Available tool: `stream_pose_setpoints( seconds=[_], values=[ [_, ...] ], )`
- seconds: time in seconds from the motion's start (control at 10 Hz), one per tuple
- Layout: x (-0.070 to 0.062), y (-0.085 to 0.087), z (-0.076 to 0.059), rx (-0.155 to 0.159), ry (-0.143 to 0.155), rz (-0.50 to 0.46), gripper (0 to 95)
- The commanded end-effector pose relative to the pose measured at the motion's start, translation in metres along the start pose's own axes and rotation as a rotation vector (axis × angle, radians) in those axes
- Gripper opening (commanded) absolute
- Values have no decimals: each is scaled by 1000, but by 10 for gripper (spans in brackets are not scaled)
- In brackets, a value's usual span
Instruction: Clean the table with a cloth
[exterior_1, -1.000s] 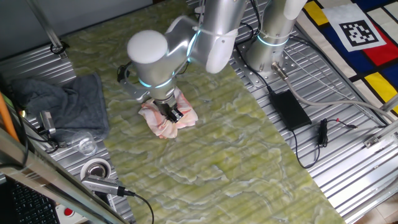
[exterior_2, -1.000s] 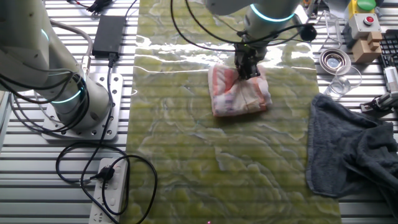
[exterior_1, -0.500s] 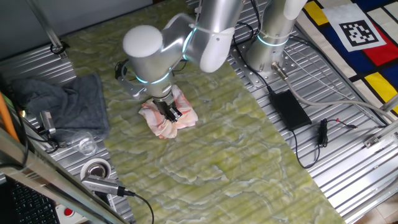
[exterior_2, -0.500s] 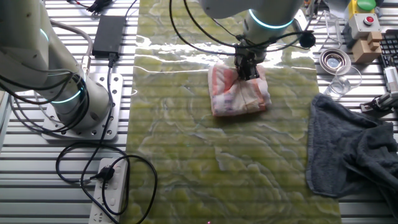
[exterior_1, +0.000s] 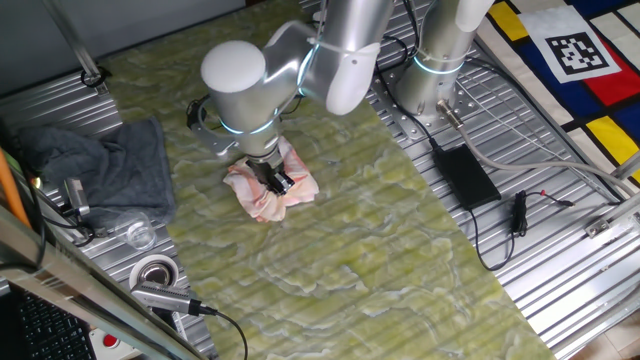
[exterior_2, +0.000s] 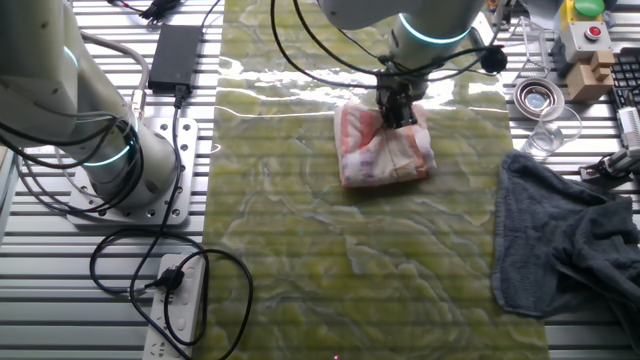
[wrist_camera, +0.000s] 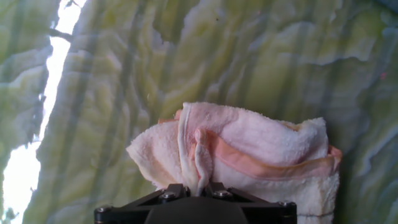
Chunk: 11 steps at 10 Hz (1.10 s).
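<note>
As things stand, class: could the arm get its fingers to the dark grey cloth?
Probably yes, but not freely: the fingers are pinching a fold of the pink cloth. The grey cloth lies nearby, uncovered, with open table between them.

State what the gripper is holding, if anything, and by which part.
The gripper is shut on the cloth, pinching a raised fold near its middle. The rest of the cloth lies bunched on the table.

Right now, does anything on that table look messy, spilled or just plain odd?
Nothing looks spilled or broken. The small pink-and-white striped towel lies bunched rather than flat on the marbled yellow-green table, with a fold pinched in the two-finger gripper. A larger dark grey cloth lies crumpled at the table's edge.
</note>
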<state>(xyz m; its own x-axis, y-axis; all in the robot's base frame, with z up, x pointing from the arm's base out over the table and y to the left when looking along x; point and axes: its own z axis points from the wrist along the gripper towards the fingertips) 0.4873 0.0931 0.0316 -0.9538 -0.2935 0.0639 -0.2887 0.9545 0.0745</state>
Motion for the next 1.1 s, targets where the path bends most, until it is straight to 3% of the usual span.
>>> stream_pose_setpoints(
  seconds=[0.1, 1.1],
  values=[
    [3, 3, 1, -1, 1, 15, 0],
    [31, 45, 6, -22, 8, 125, 0]
  ],
)
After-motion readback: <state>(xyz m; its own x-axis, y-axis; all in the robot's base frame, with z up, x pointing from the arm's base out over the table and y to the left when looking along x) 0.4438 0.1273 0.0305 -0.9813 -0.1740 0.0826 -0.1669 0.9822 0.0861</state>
